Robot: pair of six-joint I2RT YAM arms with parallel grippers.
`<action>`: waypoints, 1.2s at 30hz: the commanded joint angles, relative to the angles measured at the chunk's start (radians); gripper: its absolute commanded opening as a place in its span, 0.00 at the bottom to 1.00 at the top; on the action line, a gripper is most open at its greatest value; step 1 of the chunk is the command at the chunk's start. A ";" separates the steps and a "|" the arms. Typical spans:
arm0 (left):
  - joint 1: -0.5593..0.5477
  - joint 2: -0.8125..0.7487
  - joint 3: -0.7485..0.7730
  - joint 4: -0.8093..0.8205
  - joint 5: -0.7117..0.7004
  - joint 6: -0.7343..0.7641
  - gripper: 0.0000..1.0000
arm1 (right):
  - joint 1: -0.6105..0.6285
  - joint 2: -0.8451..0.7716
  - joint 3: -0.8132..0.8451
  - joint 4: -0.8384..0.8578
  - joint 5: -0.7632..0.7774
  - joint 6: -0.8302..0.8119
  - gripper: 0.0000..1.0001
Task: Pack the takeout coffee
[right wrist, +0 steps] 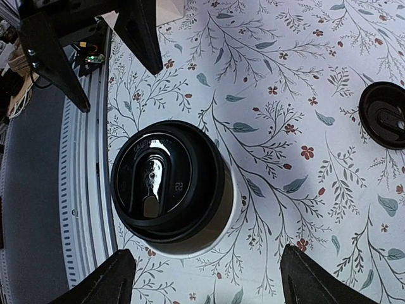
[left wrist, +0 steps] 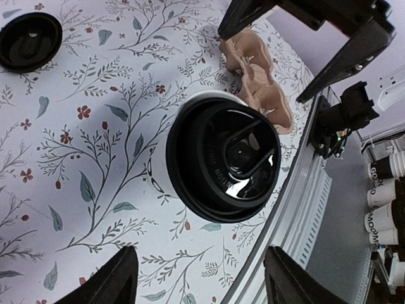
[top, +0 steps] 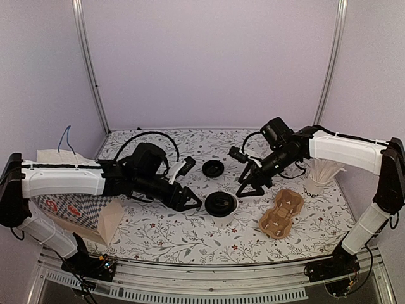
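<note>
Top external view: the takeout coffee [top: 221, 204] is seen standing upright on the floral table [top: 190, 237], between the two sets of jaws. Its black lid is seated on the white cup, so the contents cannot be inspected, and the cup's side is plainly visible beneath the lid.

The left gripper [top: 193, 199] is found just beside the cup with its jaws released and nothing grasped. Whether a fingertip touches the cup wall cannot be told. The right gripper [top: 248, 190] is held near the cup on the opposite side, jaws likewise spread and apart from it. In both wrist views the cup is placed just ahead of the jaws, in line with the gap, not between the fingers.

A loose black lid [top: 212, 168] is noted lying flat, well apart from the cup and between the two sets of jaws.

A cardboard carrier [top: 282, 212] is laid to the outer side of the right jaws, wells upward. A stick cup [top: 319, 177], filled with long white sticks, is partly hidden behind the right arm.

A paper bag [top: 95, 215] is lying behind the left jaws, partly covered by the left arm. Its interior cannot be made out.

Small lettered containers [left wrist: 385, 209] off the table are cut off by the frame edge.
</note>
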 commanded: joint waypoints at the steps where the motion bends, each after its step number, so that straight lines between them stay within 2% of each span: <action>1: -0.012 0.047 0.040 -0.023 0.004 0.026 0.70 | -0.005 -0.012 -0.015 0.054 -0.092 0.028 0.83; 6: -0.011 0.097 0.053 0.007 0.031 0.019 0.68 | -0.005 0.010 -0.024 0.039 -0.143 0.019 0.83; 15: -0.011 0.151 0.076 0.058 0.072 0.013 0.62 | -0.005 0.039 -0.047 0.028 -0.148 0.013 0.82; 24: -0.011 0.191 0.099 0.073 0.064 0.006 0.61 | -0.004 0.056 -0.061 0.019 -0.168 0.001 0.82; 36: -0.011 0.234 0.125 0.100 0.081 -0.003 0.59 | -0.003 0.101 -0.049 -0.004 -0.223 -0.005 0.76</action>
